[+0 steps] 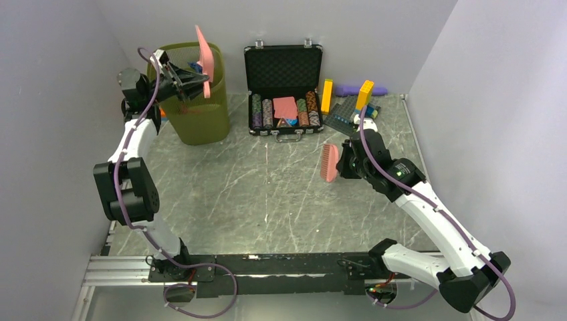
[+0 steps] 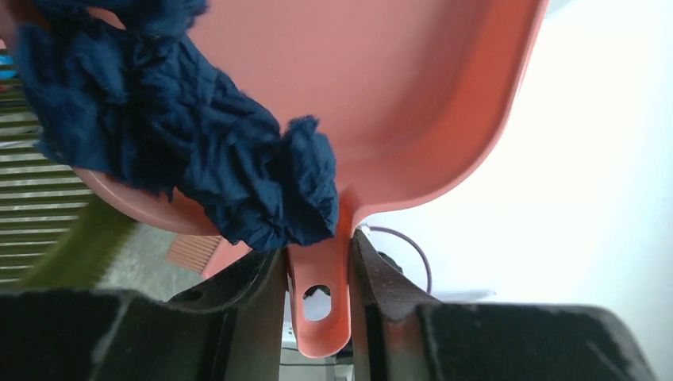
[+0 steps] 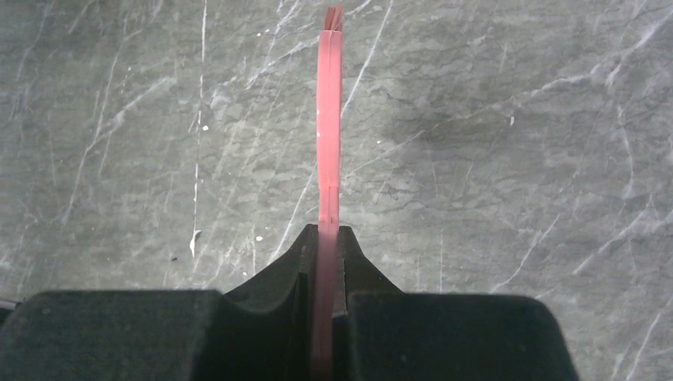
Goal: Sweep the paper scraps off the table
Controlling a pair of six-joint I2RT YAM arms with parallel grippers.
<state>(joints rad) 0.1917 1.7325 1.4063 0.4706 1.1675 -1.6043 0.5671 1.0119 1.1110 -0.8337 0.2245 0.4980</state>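
My left gripper point(image 1: 190, 81) is shut on the handle of a pink dustpan point(image 1: 202, 57), held tilted over the olive waste bin point(image 1: 194, 107). In the left wrist view the dustpan point(image 2: 397, 95) holds a dark blue crumpled paper scrap point(image 2: 190, 151) near its handle; my gripper point(image 2: 319, 270) clamps the handle. A blue scrap point(image 1: 194, 66) shows inside the bin. My right gripper point(image 1: 342, 162) is shut on a pink brush point(image 1: 328, 162), held above the grey-green marble table point(image 1: 267, 194). The brush point(image 3: 328, 119) shows edge-on in the right wrist view. No scraps show on the table.
An open black case point(image 1: 283, 90) with stacked poker chips stands at the back centre. Yellow and blue toy bricks point(image 1: 354, 97) lie on and beside a dark baseplate at the back right. Lilac-grey walls close in the sides; a metal rail point(image 1: 267, 267) runs along the near edge.
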